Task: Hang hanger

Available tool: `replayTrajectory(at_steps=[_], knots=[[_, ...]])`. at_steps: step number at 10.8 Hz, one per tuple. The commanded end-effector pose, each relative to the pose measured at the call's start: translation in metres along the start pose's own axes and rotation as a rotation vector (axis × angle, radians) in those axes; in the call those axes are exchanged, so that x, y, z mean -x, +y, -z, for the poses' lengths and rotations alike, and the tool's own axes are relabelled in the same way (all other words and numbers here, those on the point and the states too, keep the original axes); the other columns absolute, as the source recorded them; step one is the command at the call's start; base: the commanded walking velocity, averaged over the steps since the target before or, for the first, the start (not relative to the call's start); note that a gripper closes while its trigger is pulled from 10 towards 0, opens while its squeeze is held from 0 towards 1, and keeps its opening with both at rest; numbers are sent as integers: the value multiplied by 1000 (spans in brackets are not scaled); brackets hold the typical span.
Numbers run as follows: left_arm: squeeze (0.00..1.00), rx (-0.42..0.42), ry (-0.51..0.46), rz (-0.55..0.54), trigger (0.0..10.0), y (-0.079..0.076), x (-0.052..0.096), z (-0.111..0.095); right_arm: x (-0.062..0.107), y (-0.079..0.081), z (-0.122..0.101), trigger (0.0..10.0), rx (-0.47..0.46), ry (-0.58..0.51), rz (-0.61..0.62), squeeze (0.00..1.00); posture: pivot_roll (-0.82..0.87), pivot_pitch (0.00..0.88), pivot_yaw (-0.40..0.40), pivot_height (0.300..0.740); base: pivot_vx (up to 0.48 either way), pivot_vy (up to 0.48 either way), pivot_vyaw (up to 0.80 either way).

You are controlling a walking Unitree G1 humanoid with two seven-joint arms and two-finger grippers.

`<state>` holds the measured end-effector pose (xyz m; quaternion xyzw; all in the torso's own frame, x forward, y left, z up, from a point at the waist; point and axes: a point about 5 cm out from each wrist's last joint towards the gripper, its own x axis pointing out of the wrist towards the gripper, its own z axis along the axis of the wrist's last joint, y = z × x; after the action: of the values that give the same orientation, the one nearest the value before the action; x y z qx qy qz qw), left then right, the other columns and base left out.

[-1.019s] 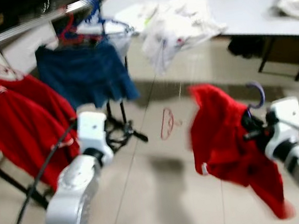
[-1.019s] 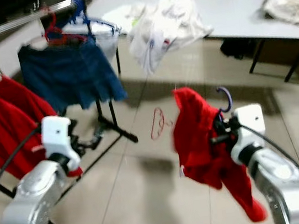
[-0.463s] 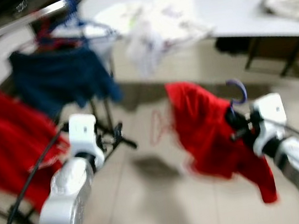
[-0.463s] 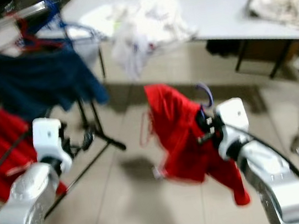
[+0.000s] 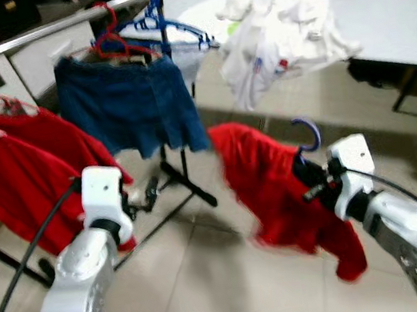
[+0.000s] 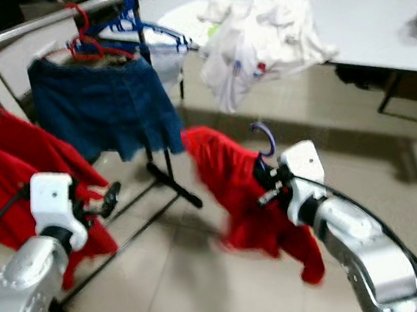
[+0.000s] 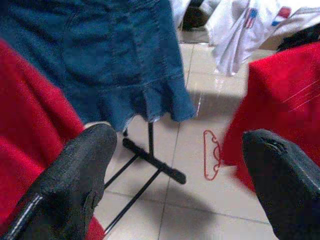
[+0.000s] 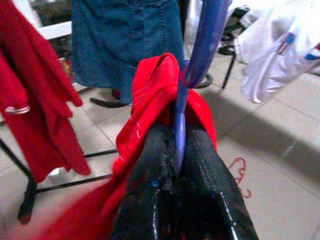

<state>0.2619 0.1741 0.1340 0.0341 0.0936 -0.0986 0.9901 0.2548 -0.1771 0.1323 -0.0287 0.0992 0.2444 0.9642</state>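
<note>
My right gripper (image 5: 311,182) is shut on the neck of a purple hanger (image 5: 308,133) that carries a red garment (image 5: 271,186); the garment hangs to the right of the rack. In the right wrist view the hanger's stem (image 8: 180,130) is pinched between the two black fingers (image 8: 150,190). A silver clothes rail (image 5: 43,29) runs across the upper left, with a blue denim skirt (image 5: 127,105) on a red hanger and red garments (image 5: 16,167) on it. My left gripper (image 7: 180,185) is open and held low in front of the rack, facing the skirt.
The rack's black foot (image 5: 189,186) sticks out on the tiled floor. A red hanger (image 7: 211,160) lies on the floor. A white table (image 5: 375,12) with a heap of white clothes (image 5: 277,34) stands behind, and its dark legs (image 5: 405,89) reach the floor.
The camera has swung, so the rack now sits nearer and more central. My right gripper still holds the hanger with the red garment, now closer to the rack's end.
</note>
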Motion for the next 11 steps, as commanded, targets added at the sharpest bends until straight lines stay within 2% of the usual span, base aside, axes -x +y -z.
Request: replayTrajectory(at_steps=[1, 2, 3, 5, 6, 7, 8, 11], knots=[[0, 11, -16, 40, 10000, -9, -1, -5, 2, -5, -4, 10000, 23, -17, -20, 0, 49, 79, -25, 740, 266, 0, 0], [0, 22, -24, 66, 10000, -14, -5, -8, 3, -10, -7, 10000, 26, -24, -66, 0, 43, 46, -14, 740, 0, 0, 0], [0, 7, -23, 90, 10000, -20, -10, -9, 3, -17, -9, 10000, -8, -23, -80, 0, 37, 37, -18, 740, 0, 0, 0], [0, 0, -30, 122, 10000, -23, -15, -13, 3, -21, -11, 10000, -30, -27, -104, 0, 14, 3, -14, 740, 0, 0, 0], [0, 23, -44, 224, 10000, -29, -26, -26, 2, -24, -20, 10000, -25, -53, -181, 0, -15, 33, -6, 740, 0, 0, 0], [0, 13, -43, 240, 10000, -29, -28, -26, 2, -24, -20, 10000, -26, -58, -193, 0, -15, 33, -6, 740, 0, 0, 0], [1000, 2, -31, 322, 10000, -35, -31, -31, 1, -24, -24, 10000, -25, -65, -249, 0, -11, 34, 0, 740, 0, 0, 0], [1000, 73, -50, 447, 10000, -47, -36, -57, 0, -22, -30, 10000, -5, -47, -378, 0, -17, 14, -1, 740, 0, 0, 0]])
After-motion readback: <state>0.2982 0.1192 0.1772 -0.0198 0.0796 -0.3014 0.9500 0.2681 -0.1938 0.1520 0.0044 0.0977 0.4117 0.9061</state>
